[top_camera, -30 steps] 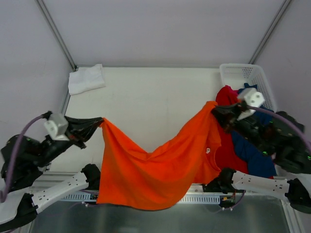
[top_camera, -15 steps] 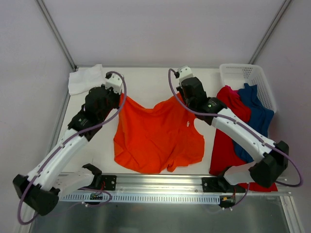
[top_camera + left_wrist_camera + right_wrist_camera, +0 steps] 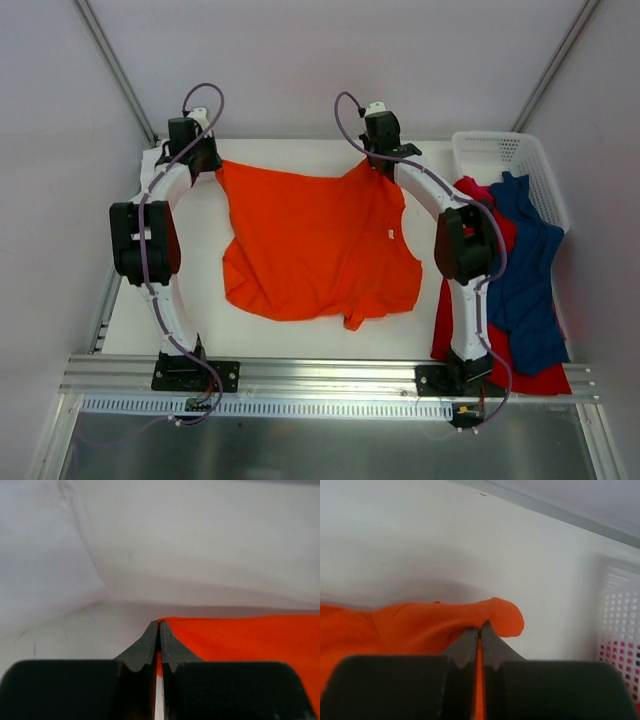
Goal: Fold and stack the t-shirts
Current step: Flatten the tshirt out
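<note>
Overhead, both pairs of jaws pinch the orange t-shirt spread across the white table between grey walls.

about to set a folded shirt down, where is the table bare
Bare table left of the orange shirt, up to the left arm, and a strip between its near hem and the rail. Crowded on the right: red shirt, blue shirt, basket.

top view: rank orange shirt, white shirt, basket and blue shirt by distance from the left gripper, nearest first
1. orange shirt: its far-left corner is pinched in the left gripper.
2. white shirt: just left of the gripper, at the table's far-left corner.
3. basket: far-right corner.
4. blue shirt: right edge, on the near side of the basket.
</note>
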`<control>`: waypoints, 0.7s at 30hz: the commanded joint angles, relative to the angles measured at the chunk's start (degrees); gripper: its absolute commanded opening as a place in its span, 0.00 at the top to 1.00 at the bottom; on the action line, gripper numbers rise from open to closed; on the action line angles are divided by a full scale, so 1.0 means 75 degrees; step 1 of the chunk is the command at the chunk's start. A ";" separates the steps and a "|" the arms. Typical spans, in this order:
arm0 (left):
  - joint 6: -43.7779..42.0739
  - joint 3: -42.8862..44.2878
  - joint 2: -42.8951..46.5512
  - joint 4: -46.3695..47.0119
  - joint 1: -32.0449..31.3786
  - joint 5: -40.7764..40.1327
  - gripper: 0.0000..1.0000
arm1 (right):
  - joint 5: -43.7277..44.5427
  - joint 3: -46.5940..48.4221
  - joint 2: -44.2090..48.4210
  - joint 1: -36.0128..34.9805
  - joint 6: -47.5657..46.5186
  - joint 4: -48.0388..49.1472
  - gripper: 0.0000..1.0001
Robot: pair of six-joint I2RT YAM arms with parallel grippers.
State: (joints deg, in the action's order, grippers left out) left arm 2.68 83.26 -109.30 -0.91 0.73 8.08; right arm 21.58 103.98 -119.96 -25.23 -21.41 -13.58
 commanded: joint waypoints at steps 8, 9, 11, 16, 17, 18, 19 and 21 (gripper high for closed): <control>0.1061 0.2385 -0.2137 0.0402 0.1074 0.0869 1.00 | -0.0535 0.2716 -0.2039 0.0200 0.0087 0.1001 0.62; 0.1165 0.2491 -0.2324 0.0391 0.1109 0.0671 1.00 | -0.0441 0.2833 -0.2145 0.0200 0.0170 0.1037 0.29; 0.1330 0.2737 -0.2431 0.0263 0.1133 0.0495 0.75 | 0.0038 0.3265 -0.2379 0.0177 0.0206 0.0921 0.01; 0.1740 0.2598 -0.1858 0.0203 0.1215 -0.0197 0.01 | 0.1445 0.2825 -0.1644 -0.0045 0.0031 0.0943 0.01; 0.1787 0.2505 -0.1660 0.0203 0.1203 -0.0233 0.01 | 0.1620 0.2521 -0.1329 -0.0080 -0.0005 0.1048 0.01; 0.1892 0.2399 -0.1217 0.0215 0.1203 -0.0256 0.01 | 0.1761 0.1845 -0.0676 -0.0139 -0.0028 0.1177 0.01; 0.1928 0.2131 -0.0980 0.0226 0.1215 -0.0303 0.01 | 0.2018 0.1502 -0.0298 -0.0232 -0.0005 0.1352 0.01; 0.2103 0.1767 -0.0140 0.0226 0.1180 -0.0408 0.01 | 0.2300 0.0834 0.0812 -0.0338 0.0123 0.1413 0.00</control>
State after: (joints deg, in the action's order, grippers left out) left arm 15.29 98.43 -123.50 -0.69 9.58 7.68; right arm 31.46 113.86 -129.62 -26.02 -21.08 -7.73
